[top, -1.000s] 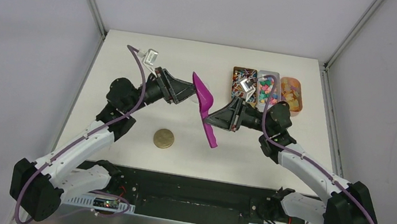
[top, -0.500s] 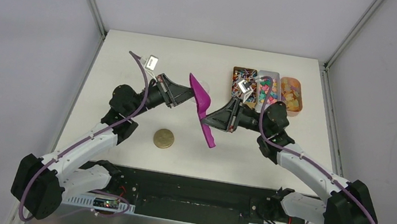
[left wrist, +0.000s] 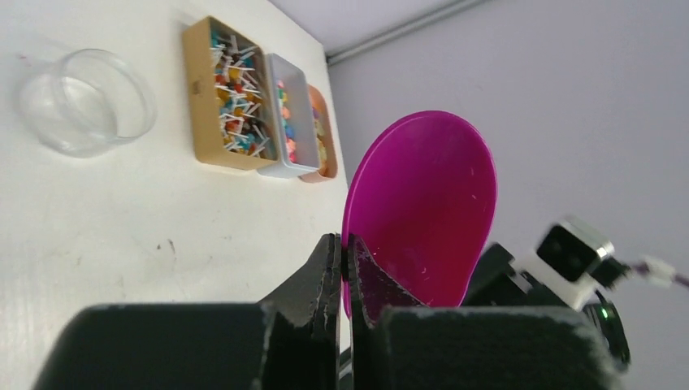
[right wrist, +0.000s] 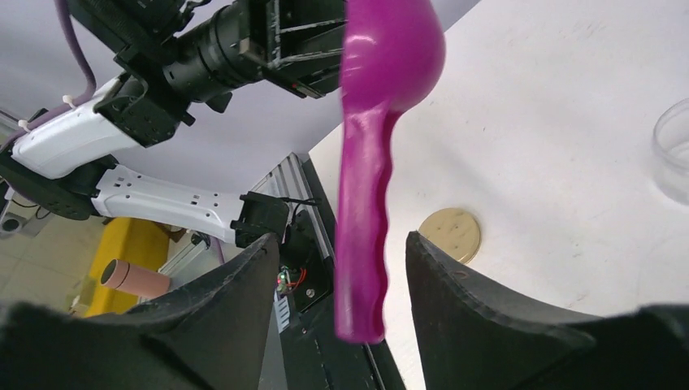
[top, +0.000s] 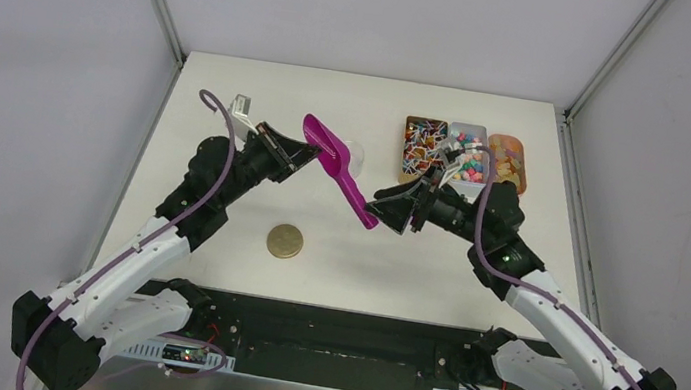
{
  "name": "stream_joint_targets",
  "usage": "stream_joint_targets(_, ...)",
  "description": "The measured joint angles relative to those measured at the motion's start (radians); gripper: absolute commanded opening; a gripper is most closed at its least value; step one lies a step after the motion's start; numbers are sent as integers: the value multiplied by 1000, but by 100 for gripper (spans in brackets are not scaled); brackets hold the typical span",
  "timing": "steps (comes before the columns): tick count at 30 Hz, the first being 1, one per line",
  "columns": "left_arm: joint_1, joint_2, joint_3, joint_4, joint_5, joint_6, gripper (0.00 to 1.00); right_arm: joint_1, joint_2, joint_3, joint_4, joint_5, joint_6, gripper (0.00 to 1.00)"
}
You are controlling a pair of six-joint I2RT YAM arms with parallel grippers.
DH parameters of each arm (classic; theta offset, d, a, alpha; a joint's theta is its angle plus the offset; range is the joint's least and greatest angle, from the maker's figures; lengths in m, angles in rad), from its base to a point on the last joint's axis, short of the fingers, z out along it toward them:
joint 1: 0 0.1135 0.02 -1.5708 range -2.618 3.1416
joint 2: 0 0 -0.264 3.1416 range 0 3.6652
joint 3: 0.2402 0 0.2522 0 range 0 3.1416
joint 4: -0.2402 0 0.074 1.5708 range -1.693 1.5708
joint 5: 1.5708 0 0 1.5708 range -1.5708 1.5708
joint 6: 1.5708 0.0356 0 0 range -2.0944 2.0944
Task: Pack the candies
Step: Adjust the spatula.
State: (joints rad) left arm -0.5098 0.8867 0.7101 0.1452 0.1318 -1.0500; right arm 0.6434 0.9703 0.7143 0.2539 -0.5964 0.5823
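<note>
From above, the left end effector (top: 299,152) has just clamped onto the bowl rim of the magenta scoop (top: 331,161). The right end effector (top: 390,211), which gripped the handle a moment ago, now has its fingers apart at the handle's end. The candies (top: 420,146) lie in three trays side by side at the far right of the table (top: 234,90), and a gold lid (top: 285,241) lies flat nearer the arms. The left wrist view shows the fingers pressed together on the scoop's thin edge, its bowl empty, with a clear round dish (left wrist: 85,101) also empty just beside the trays. The right wrist view shows the handle hanging free between the spread fingers. The handover looks done, though no candy has been scooped yet.
</note>
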Motion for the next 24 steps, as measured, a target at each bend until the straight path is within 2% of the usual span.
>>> stream_joint_targets(5,0,16,131,-259,-126,-66,0,0,-61,39,-63,24,-47,61)
stream_joint_targets(7,1,23,164,-332,-155,-95,0,0,-66,45,-66,29,-55,74)
stream_joint_targets(12,9,40,217,-513,-179,-206,0,12,-108,6,-16,35,-447,75)
stream_joint_targets(17,54,64,241,-642,-111,-332,0,58,-199,-88,82,48,-721,75)
stream_joint_targets(24,89,72,239,-706,34,-473,0,110,-186,-117,118,59,-847,75)
